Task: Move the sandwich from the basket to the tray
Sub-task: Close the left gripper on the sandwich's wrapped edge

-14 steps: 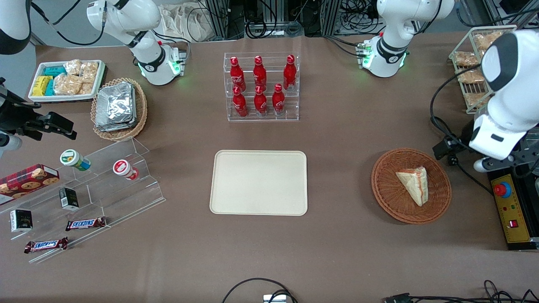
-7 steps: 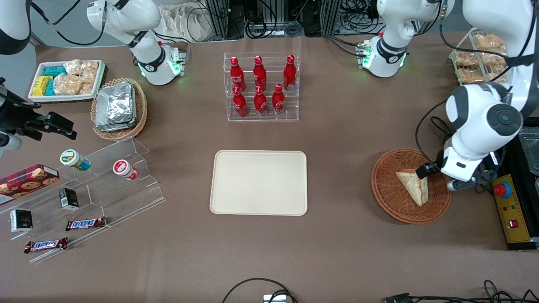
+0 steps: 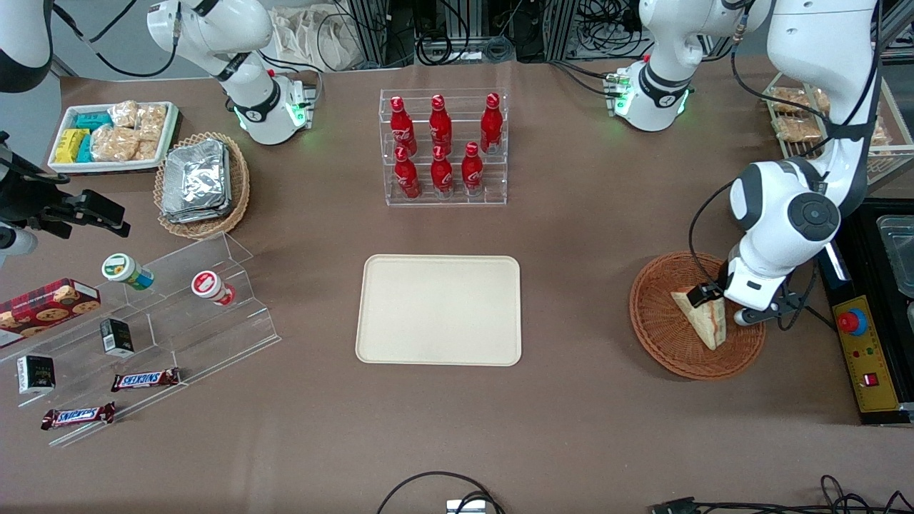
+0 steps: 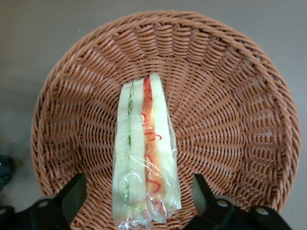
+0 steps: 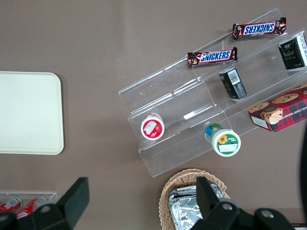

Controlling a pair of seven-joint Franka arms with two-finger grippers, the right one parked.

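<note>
The sandwich (image 3: 703,319), a wrapped white-bread wedge with red and green filling, lies in the reddish-brown wicker basket (image 3: 657,343) toward the working arm's end of the table. My left gripper (image 3: 721,303) hangs just above the sandwich's wide end. In the left wrist view the gripper (image 4: 139,196) is open, with one black finger (image 4: 74,194) on each side of the sandwich (image 4: 144,153), apart from it, over the basket (image 4: 230,120). The cream-beige tray (image 3: 439,310) lies bare at the table's middle and also shows in the right wrist view (image 5: 29,112).
A clear rack of red bottles (image 3: 443,146) stands farther from the front camera than the tray. A yellow control box with a red button (image 3: 860,350) sits beside the basket. A wire rack of snack packets (image 3: 800,121), an acrylic step stand (image 3: 164,321) and a foil-packet basket (image 3: 200,182) are also on the table.
My left arm has swung in from the working arm's end of the table and come down over the basket. Its gripper now sits over the sandwich. The sandwich has not moved.
</note>
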